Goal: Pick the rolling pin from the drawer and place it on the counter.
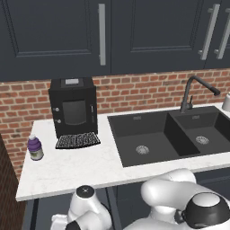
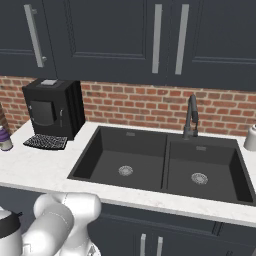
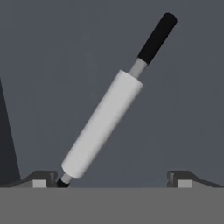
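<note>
1. Left base view: white bench across the middle, under dark cupboard doors and a red brick wall. Black coffee machine standing on the bench left of centre. Small purple-labelled bottle near the left edge. Black double sink set into the bench at the right, with a dark tap behind it. White arm curled low at the bottom right.

2. Right base view: same bench, seen from the other side. Coffee machine at the upper left, bottle cut off at the left edge, double sink in the middle, tap behind it. White arm at the bottom left.

3. Hand view: rolling pin lying slanted on the flat dark grey floor of the drawer, running from bottom left up to top right. Black handle at the top right end; other end down by the left fingertip. End effector spread wide, holding nothing. Cannot tell if the left fingertip touches the rolling pin.
</note>
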